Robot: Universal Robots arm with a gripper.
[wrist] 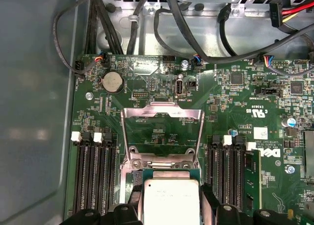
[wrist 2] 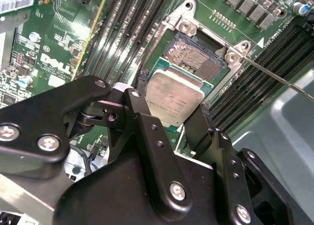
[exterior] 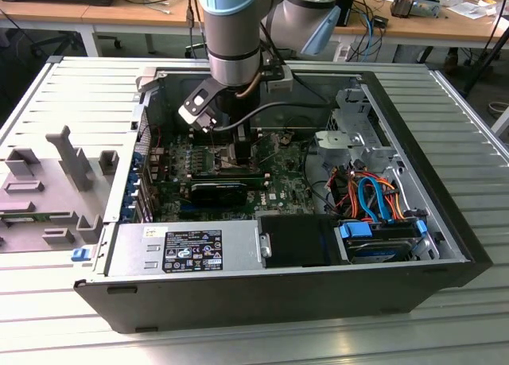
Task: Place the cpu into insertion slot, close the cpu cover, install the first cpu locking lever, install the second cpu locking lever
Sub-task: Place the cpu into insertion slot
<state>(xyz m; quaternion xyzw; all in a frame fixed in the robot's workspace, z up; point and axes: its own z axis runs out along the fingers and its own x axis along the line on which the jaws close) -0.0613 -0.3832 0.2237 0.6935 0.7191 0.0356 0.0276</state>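
Gripper (wrist 2: 167, 108) clamped on opposite edges of the chip (wrist 2: 175, 95), apparently just above the socket (wrist 2: 196, 56); a light, stiff, delicate part.

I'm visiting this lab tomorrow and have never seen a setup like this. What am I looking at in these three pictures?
This is a robot arm working inside an open computer case that lies on a ribbed metal table. The exterior view is taken from off the arm and takes in the whole scene. Both wrist views come from cameras riding on the arm, close above the green circuit board. The arm's black hand is shut on the cpu, a flat silver chip, holding it tilted at the insertion slot, the square socket; whether they touch I cannot tell. The cpu cover, a thin metal frame, is flipped open.
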